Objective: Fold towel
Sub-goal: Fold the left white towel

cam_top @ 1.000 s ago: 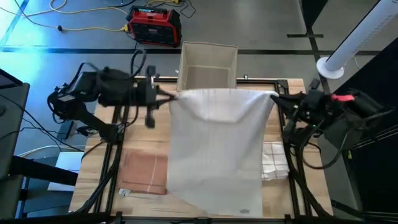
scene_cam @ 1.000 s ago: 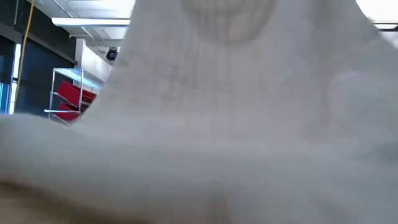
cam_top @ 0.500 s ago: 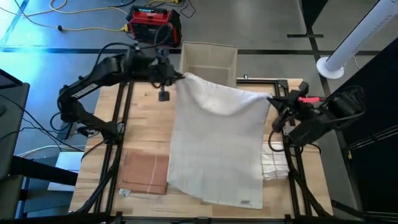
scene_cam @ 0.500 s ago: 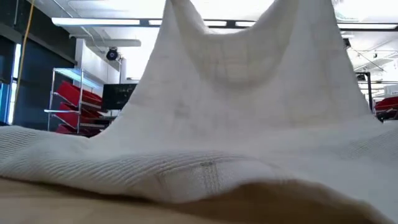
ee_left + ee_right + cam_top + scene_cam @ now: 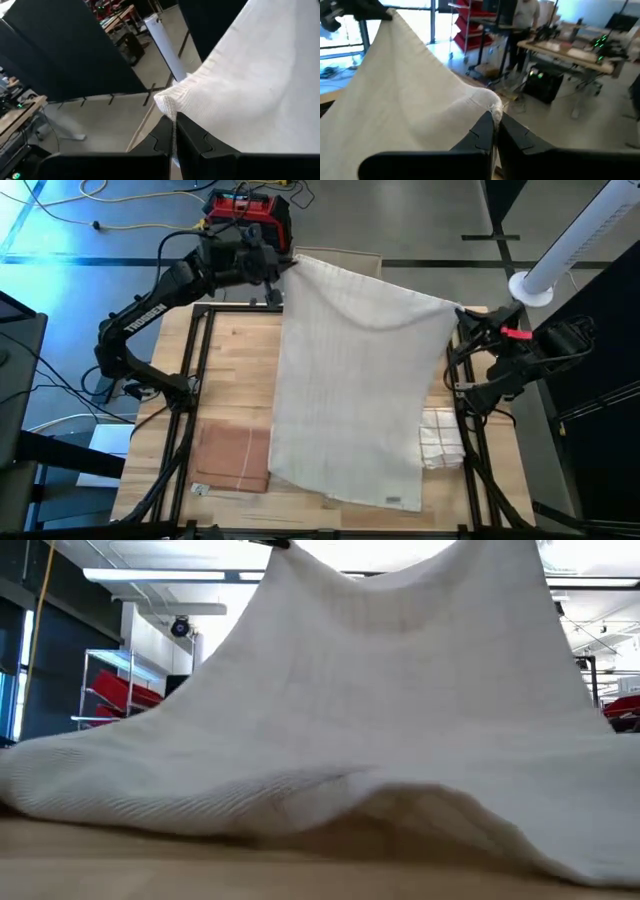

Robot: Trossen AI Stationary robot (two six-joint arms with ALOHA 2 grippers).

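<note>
Two corners of the white towel [image 5: 355,380] are pinched and lifted at the far side of the table, so I see the cloth stretched between the arms and sloping down toward the near edge, where its lower hem lies on the wood with a small label near one near corner. In the low view the towel [image 5: 380,730] fills most of what I can see, rising like a tent from the tabletop, its near edge rumpled and touching the surface. My left gripper [image 5: 281,270] is clenched on the far left corner, up high near the back of the table; the left wrist view shows the fingers pressed together with the knit edge of the towel [image 5: 260,95] caught between them. My right gripper [image 5: 462,315] is likewise clamped on the far right corner, and from its wrist camera I see the cloth [image 5: 410,105] bunched at the closed fingertips and running off toward the other arm. Under the towel's right side a folded pale cloth [image 5: 440,442] lies on the wooden table [image 5: 235,365], partly covered. A reddish-brown mat [image 5: 232,460] sits on the near left part of the table, just beside the towel's edge. Behind the table a cardboard box [image 5: 340,262] shows past the raised hem, and a red unit [image 5: 247,220] stands on the floor beyond.
</note>
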